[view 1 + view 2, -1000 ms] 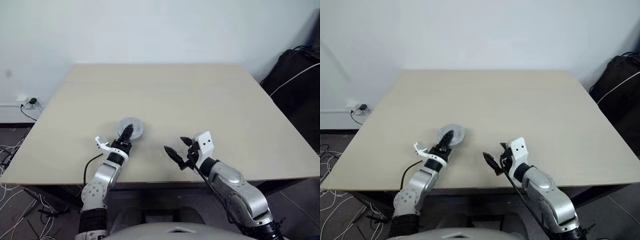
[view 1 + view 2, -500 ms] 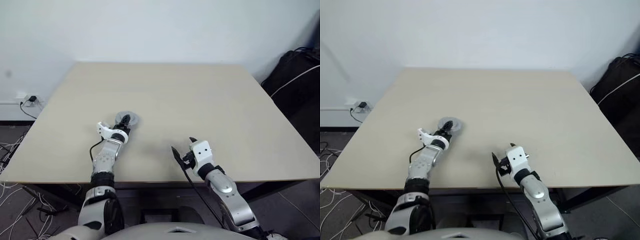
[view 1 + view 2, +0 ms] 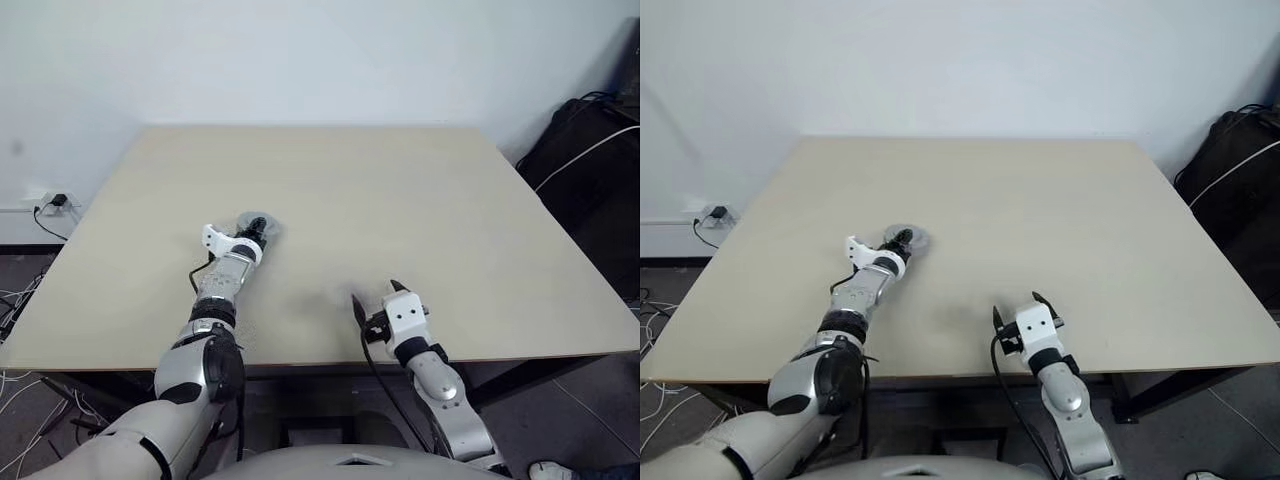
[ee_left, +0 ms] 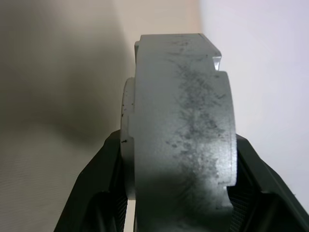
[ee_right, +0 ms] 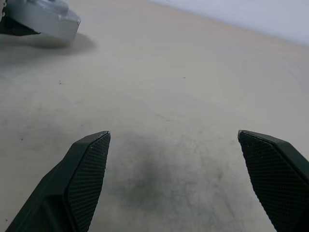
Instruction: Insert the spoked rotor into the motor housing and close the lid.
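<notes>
**Left gripper clamped on silver disc; right gripper spread above the near edge**

Pale wooden table (image 3: pixel 400 200), white wall behind. A dark bag (image 3: pixel 590 150) with a white cable stands off the table's far right corner.

Left arm reaches out over the left half of the table. Left gripper (image 3: pixel 255 229) sits at a round silver-grey disc, the motor housing with its lid (image 3: pixel 910 238) closed, on the tabletop. From the left wrist camera the housing (image 4: pixel 181 130) is seen edge-on, thick and grey with a notched rim, wedged between the two black fingers (image 4: pixel 104 193), which press on its two faces. Grip looks firm. Whether the housing rests flat on the table or is lifted slightly, I cannot tell.

Right gripper (image 3: pixel 375 295) is near the front edge of the table, well apart from the housing. Its fingers (image 5: pixel 87 169) are spread wide with nothing between them but bare tabletop. From the right wrist camera, the held housing is off at a distance with a shadow under it.
</notes>
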